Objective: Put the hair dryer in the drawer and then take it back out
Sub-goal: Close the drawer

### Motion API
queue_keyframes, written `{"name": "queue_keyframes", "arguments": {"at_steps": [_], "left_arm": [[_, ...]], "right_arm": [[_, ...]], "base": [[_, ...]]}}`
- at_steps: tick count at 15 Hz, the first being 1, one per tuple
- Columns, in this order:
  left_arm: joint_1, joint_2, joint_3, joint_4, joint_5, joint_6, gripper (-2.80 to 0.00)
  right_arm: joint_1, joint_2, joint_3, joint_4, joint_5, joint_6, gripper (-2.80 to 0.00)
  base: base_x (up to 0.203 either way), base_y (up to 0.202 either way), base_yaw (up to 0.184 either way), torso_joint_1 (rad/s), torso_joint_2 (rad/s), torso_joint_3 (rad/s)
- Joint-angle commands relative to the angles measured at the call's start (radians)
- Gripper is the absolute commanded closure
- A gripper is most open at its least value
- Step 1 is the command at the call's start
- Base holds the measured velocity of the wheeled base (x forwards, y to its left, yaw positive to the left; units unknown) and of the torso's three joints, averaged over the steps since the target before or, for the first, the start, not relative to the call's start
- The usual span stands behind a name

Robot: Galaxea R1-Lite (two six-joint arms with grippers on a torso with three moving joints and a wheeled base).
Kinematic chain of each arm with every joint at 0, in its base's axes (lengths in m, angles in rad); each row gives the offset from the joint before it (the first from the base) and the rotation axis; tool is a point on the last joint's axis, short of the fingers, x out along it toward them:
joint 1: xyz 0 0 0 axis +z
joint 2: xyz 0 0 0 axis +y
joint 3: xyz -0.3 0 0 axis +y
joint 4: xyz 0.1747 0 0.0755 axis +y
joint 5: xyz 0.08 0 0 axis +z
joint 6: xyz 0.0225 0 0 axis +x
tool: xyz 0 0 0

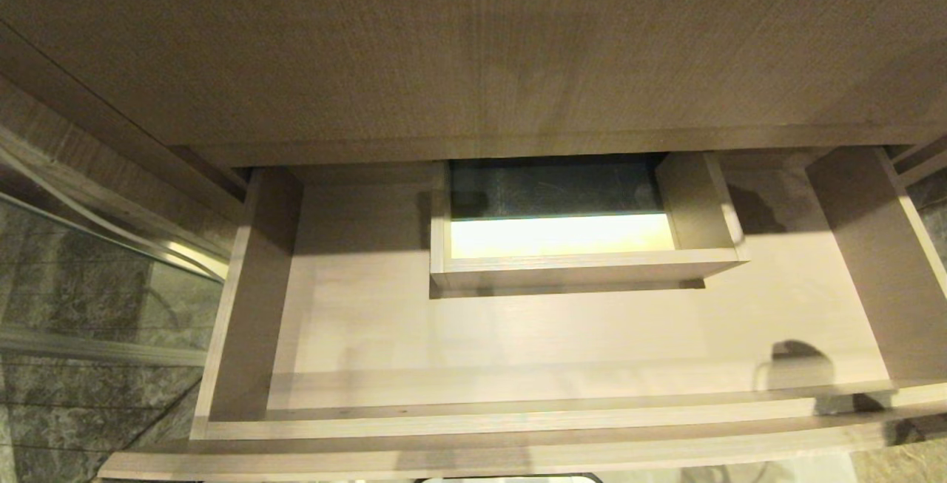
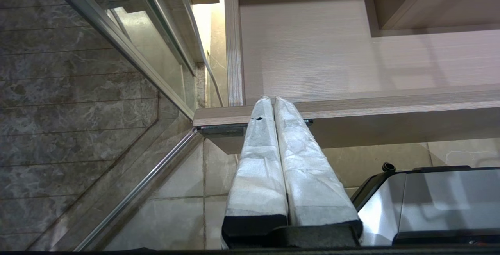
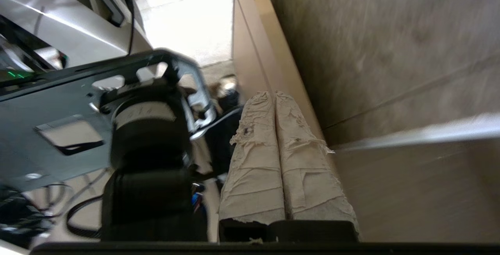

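The drawer (image 1: 518,335) stands pulled out and bare, its long axis running side to side across the head view with the boxed cut-out (image 1: 577,246) at its middle back; the hair dryer shows in no view, so its heading cannot be told. Both the left gripper (image 2: 273,100), low by the drawer's front corner, and the right gripper (image 3: 273,95), beside the cabinet's outer side, have their fingers pressed together on nothing — so the sound move, as I judge it, is to find the dryer first, open the right fingers wide and take it across the barrel.
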Motion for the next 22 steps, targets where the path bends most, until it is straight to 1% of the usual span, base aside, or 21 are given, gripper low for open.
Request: {"name": "queue_keyframes", "arguments": {"at_steps": [1,3,4,7,9,11,12,13,15,16,18,20,21,22], "left_arm": [[0.000,0.000,0.000,0.000,0.000,0.000,0.00],[0.001,0.000,0.001,0.000,0.000,0.000,0.00],[0.000,0.000,0.001,0.000,0.000,0.000,0.00],[0.000,0.000,0.000,0.000,0.000,0.000,0.00],[0.001,0.000,0.001,0.000,0.000,0.000,0.00],[0.000,0.000,0.002,0.000,0.000,0.000,0.00],[0.000,0.000,0.002,0.000,0.000,0.000,0.00],[0.001,0.000,0.002,0.000,0.000,0.000,0.00],[0.000,0.000,0.000,0.000,0.000,0.000,0.00],[0.000,0.000,0.002,0.000,0.000,0.000,0.00],[0.000,0.000,0.000,0.000,0.000,0.000,0.00],[0.000,0.000,0.001,0.000,0.000,0.000,0.00],[0.001,0.000,0.002,0.000,0.000,0.000,0.00],[0.000,0.000,0.002,0.000,0.000,0.000,0.00]], "right_arm": [[-0.001,0.115,-0.006,-0.062,0.010,-0.068,0.00],[-0.001,0.159,-0.018,-0.144,0.034,-0.138,0.00],[-0.002,0.174,-0.027,-0.161,0.037,-0.153,0.00],[-0.001,0.230,-0.070,-0.198,0.038,-0.161,0.00],[-0.001,0.243,-0.090,-0.269,0.042,-0.162,0.00],[-0.002,0.235,-0.090,-0.282,0.043,-0.162,0.00],[-0.002,0.227,-0.089,-0.290,0.052,-0.162,0.00],[-0.002,0.219,-0.089,-0.309,0.080,-0.162,0.00],[-0.002,0.203,-0.082,-0.368,0.101,-0.162,0.00],[-0.001,0.196,-0.080,-0.408,0.116,-0.162,0.00],[-0.002,0.180,-0.078,-0.522,0.194,-0.162,0.00],[-0.002,0.165,-0.078,-0.673,0.240,-0.162,0.00],[-0.002,0.159,-0.078,-0.726,0.253,-0.161,0.00],[-0.002,0.152,-0.074,-0.821,0.275,-0.160,0.00]], "base": [[0.000,0.000,0.000,0.000,0.00,0.000],[0.000,0.000,0.000,0.000,0.00,0.000],[0.000,0.000,0.000,0.000,0.00,0.000],[0.000,0.000,0.000,0.000,0.00,0.000],[0.000,0.000,0.000,0.000,0.00,0.000],[0.000,0.000,0.000,0.000,0.00,0.000],[0.000,0.000,0.000,0.000,0.00,0.000],[0.000,0.000,0.000,0.000,0.00,0.000],[0.000,0.000,0.000,0.000,0.00,0.000],[0.000,0.000,0.000,0.000,0.00,0.000],[0.000,0.000,0.000,0.000,0.00,0.000],[0.000,0.000,0.000,0.000,0.00,0.000],[0.000,0.000,0.000,0.000,0.00,0.000],[0.000,0.000,0.000,0.000,0.00,0.000]]}}
